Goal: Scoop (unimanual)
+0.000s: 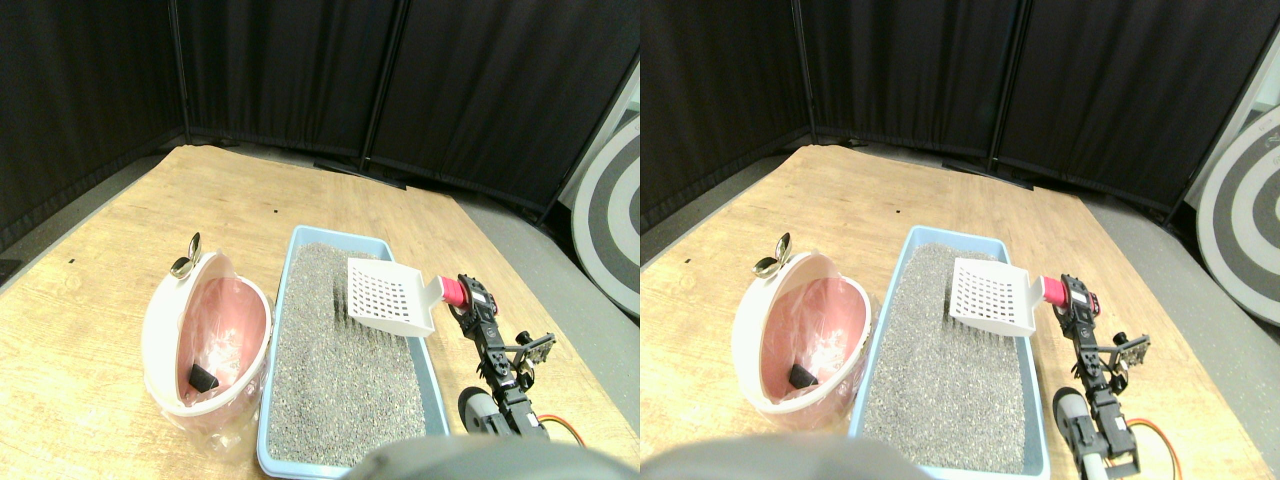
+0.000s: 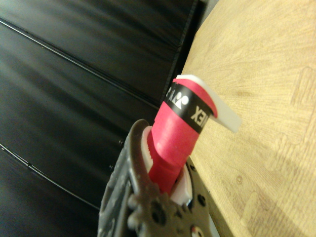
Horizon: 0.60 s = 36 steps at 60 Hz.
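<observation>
With your right gripper clamped on the scoop, its blade tilted over the litter tray toward 9 o'clock, drag it low and level, then carry toward the bin at 9 o'clock.

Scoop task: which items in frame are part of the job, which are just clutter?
Job:
right gripper, shut on the scoop's red-wrapped handle
white slotted scoop
blue litter tray, grey litter
pink-lined white bin holding a black lump

Lying about:
ringed target board
black curtain panels
</observation>
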Each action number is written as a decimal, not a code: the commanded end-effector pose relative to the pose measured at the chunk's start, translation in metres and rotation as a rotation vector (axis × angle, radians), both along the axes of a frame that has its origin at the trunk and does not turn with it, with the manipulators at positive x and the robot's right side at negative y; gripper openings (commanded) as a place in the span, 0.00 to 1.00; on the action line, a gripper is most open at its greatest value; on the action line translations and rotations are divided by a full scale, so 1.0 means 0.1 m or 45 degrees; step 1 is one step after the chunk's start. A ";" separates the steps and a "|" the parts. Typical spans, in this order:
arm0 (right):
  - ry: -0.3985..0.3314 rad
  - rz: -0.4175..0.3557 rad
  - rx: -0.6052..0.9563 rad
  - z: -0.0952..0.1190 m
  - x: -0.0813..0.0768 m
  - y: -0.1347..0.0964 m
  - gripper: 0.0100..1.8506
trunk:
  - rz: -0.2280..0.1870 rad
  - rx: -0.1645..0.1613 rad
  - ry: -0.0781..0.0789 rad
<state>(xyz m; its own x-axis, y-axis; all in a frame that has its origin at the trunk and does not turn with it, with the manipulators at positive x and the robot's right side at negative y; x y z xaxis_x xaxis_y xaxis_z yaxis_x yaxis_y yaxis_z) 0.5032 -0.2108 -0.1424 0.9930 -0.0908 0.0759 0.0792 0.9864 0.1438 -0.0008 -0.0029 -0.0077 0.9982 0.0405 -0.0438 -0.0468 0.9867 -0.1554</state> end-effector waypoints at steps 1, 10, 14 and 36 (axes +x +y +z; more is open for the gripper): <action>-0.050 0.024 0.041 0.00 0.00 0.01 0.03 | 0.011 -0.012 0.006; -0.023 0.031 0.039 -0.08 -0.02 0.02 0.03 | 0.021 -0.016 0.009; -0.001 0.029 0.048 -0.09 -0.03 0.02 0.03 | 0.030 -0.022 0.015; 0.098 0.012 0.100 -0.25 0.00 0.00 0.03 | 0.051 -0.039 0.019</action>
<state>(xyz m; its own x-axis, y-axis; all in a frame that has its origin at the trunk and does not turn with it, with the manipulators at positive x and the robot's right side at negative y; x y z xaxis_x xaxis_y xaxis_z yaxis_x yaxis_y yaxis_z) 0.5025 -0.2069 -0.1674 0.9979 -0.0568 -0.0323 0.0617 0.9813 0.1821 -0.0024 -0.0033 -0.0061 0.9966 0.0676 -0.0474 -0.0749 0.9820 -0.1731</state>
